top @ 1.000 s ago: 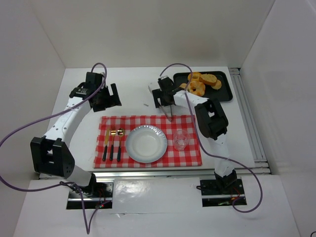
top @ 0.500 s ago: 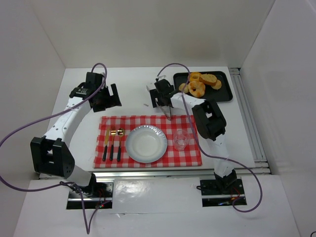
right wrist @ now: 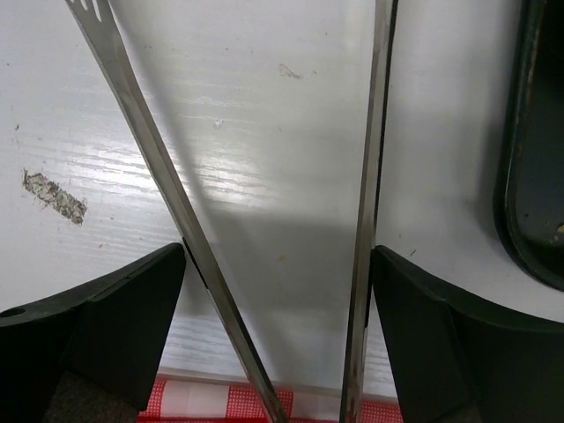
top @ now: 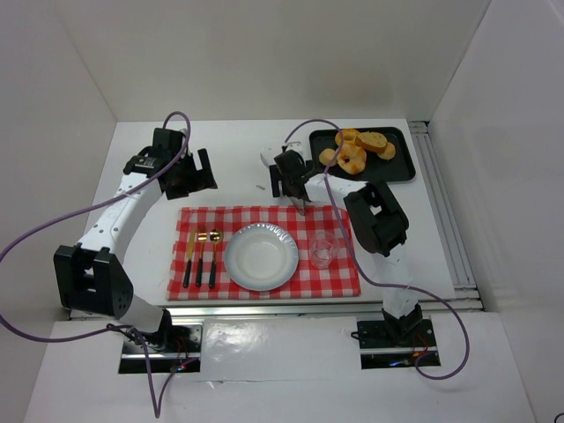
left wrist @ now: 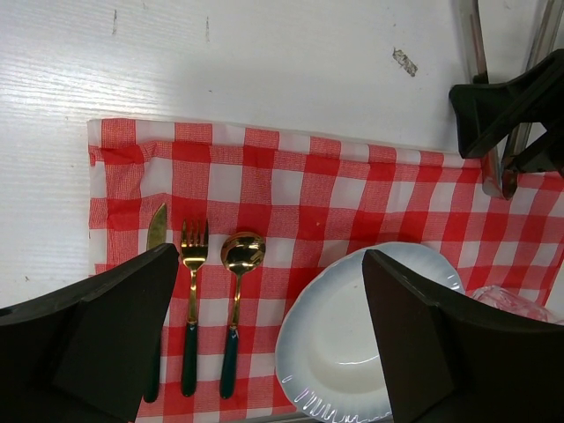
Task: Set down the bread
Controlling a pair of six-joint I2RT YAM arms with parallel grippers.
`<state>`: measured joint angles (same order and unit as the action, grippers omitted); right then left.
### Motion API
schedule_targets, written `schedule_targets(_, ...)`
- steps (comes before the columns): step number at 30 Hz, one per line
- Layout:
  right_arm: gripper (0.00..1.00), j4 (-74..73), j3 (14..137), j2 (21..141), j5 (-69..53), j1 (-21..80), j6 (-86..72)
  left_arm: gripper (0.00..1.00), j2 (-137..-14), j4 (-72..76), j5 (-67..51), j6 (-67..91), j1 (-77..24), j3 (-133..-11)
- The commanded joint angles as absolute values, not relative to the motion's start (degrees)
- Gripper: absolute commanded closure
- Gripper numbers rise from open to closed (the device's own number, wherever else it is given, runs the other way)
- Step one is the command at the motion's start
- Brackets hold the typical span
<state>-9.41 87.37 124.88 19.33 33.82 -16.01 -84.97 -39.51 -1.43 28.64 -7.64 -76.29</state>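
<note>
Moved: right gripper [right wrist: 278, 260] sits a touch left of its spot a second ago. The tongs' joined end stays at the cloth's far edge, and the left arm, plate and bread are unchanged.
Plate [top: 260, 257]: bare, mid-cloth [top: 264, 216], nearest the bases. My read is that it's the drop target.
Cutlery [top: 201, 256]: knife, fork and spoon just left of the plate.
Glass [top: 322, 250]: just right of the plate, on the likely path from the tray. It could get knocked.
Right gripper: wide, but gripping tongs [right wrist: 143, 132]. Each blade lies against a finger's inner face. The blades are spread with nothing between them, hanging over the table just past the cloth.
Left gripper [left wrist: 271, 264]: jaws apart, holding nothing, hovering over the cloth's far-left side.
Tray [top: 397, 169]: far right corner of the table, well apart from the plate.
Bread [top: 373, 141]: toasted oval slices at the far side of the tray, touching the doughnuts. None picked up yet.
Handling: probably light, with a stiff crust and a dry, grippy surface. The crumb may flake if squeezed hard.
Hold: pinch one slice across its short width at mid-length, blades on the crust edges. Close only until the slice stops shifting.
Risk: neighbours are packed close, so a blade could drag a doughnut along.
</note>
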Motion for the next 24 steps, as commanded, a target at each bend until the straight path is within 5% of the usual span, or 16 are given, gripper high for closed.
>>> schedule_targets(1, 0.09, -9.59, 82.98, 123.49, 22.15, 34.45, -17.40, 0.01, -82.62, -39.29, -2.20, 27.86, -7.56, -78.31)
schedule_targets(4, 0.31, -8.17, 82.27, 122.26, 21.53, 34.45, -17.40, 0.01, -82.62, -39.29, -2.20, 27.86, -7.56, -78.31)
schedule_targets(5, 0.45, -8.17, 82.87, 121.73, 21.53, 34.45, -16.79, 0.01, -82.62, -39.29, -2.20, 27.86, -7.56, -78.31)
schedule_targets(9, 0.70, -9.04, 87.79, 121.11, 21.53, 34.98, -14.07, 0.01, -82.62, -39.29, -2.20, 27.86, -7.56, -78.31)
schedule_targets(16, 0.71, -16.25, 98.16, 114.36, 19.79, 34.45, -11.43, 0.01, -82.09, -39.29, -2.20, 27.86, -7.56, -78.31)
schedule_targets(24, 0.69, -24.52, 89.58, 102.06, 8.80, 27.87, -13.89, 0.01, -82.09, -39.29, -2.20, 27.86, -7.56, -78.31)
